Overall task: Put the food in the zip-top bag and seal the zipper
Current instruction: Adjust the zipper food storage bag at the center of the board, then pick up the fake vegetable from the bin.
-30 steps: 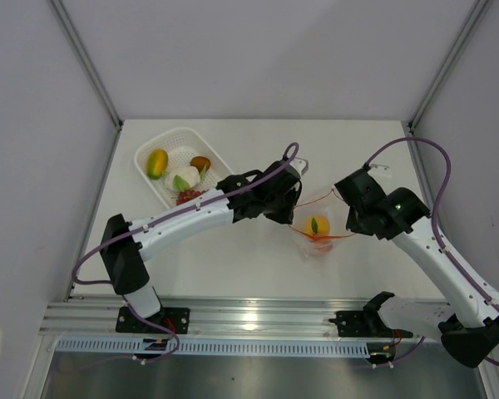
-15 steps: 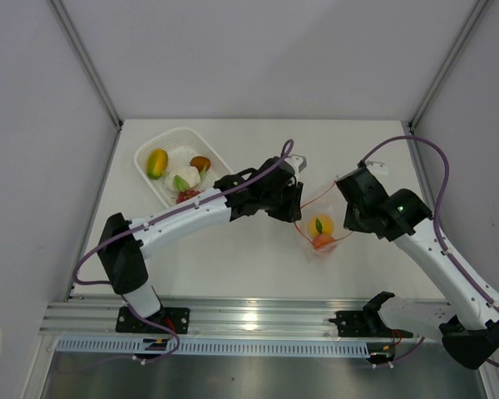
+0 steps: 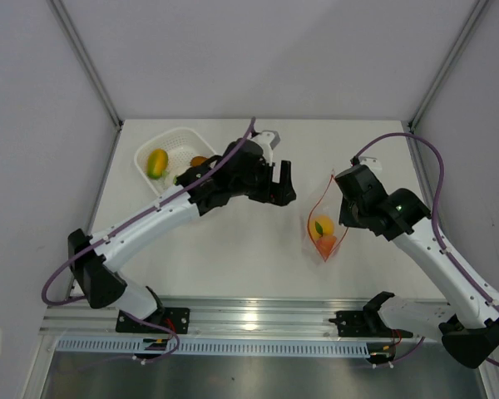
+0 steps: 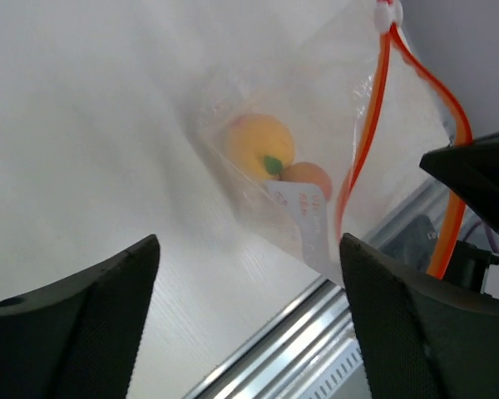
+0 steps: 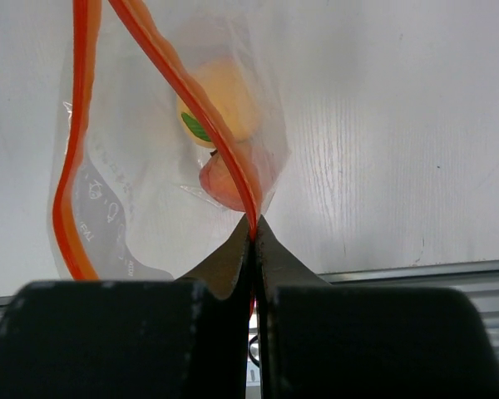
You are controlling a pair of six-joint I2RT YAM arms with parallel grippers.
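Loading is the step in hand, and the seal is a long way off. The clear crinkly zip-top bag (image 3: 326,204) lies on the white tabletop (image 3: 233,258) at about four o'clock from its centre, mouth gaping. Two pieces sit in its lower end: a round orange with a green leaf (image 4: 260,143) and a peach-coloured piece (image 4: 309,176) tucked against it at six o'clock.

The right pincer (image 5: 254,226) is clamped tight on the thin red-orange zipper strip (image 5: 85,33). The wrist view shows the jaws pressed together with one lip of the strip running straight into them. The left pincer (image 4: 249,245) hangs at nine o'clock of the bag, jaws wide apart, nothing between them, clear of the plastic.

Over at ten o'clock sits the white mesh basket (image 3: 183,133), with the yellow-green mango (image 3: 156,162) and a brown piece (image 3: 199,160) showing. The left arm covers the rest of it, so what else waits there cannot be told.

The likely call is for the left arm to head to ten o'clock for another piece while the right holds that lip up so the mouth does not collapse. The mango looks the bulkiest and will want the mouth at its widest. Zipping comes last.
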